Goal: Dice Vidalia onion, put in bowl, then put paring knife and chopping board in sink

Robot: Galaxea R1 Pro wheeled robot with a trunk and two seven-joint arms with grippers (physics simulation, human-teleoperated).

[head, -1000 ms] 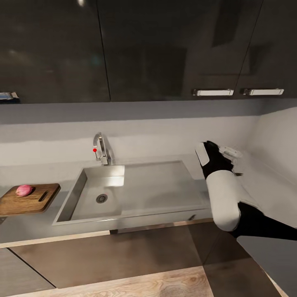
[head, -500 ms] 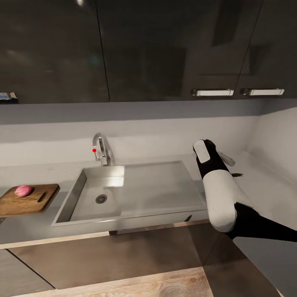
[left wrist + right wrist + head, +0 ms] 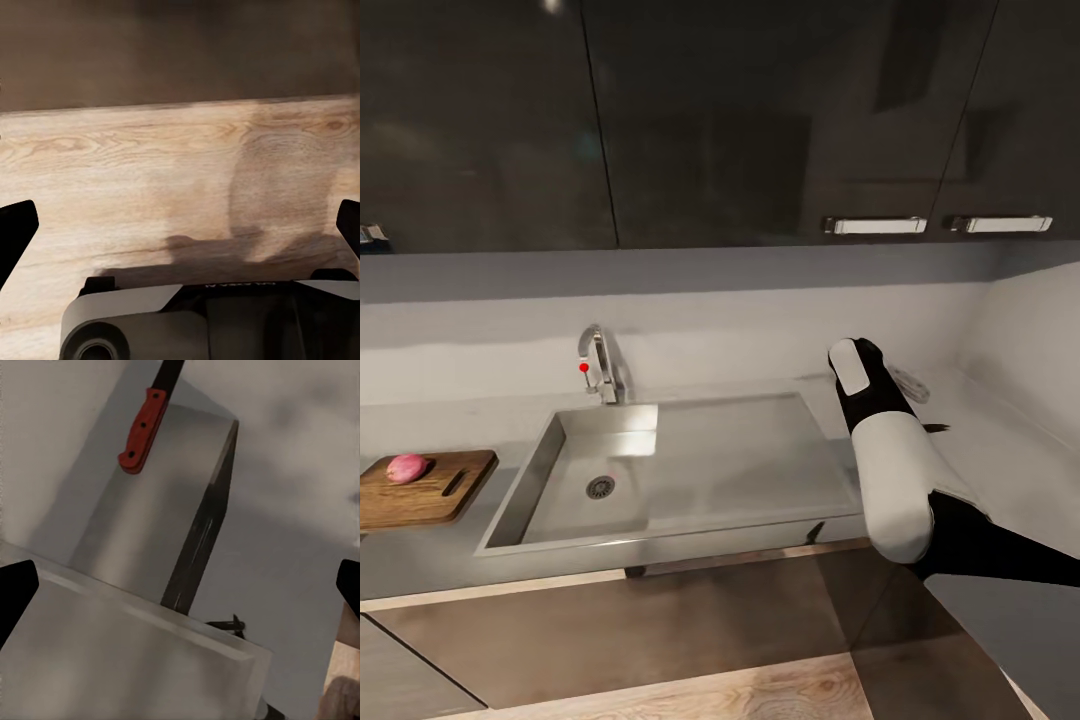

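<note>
Over countertop (image 3: 1000, 440), right arm (image 3: 895, 470) raised.

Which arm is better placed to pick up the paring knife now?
The right, probably. The right gripper is open and its wrist view shows the paring knife ahead of it; the left gripper hangs open over the wooden floor.

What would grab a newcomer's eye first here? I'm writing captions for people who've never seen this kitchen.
Probably the pink onion sitting on the wooden board at the counter's far left, beside the grey sink with its red-knobbed tap. Next, the robot's white right arm reaching over the counter right of the sink. In the right wrist view, a red-handled knife lies on grey counter.
</note>
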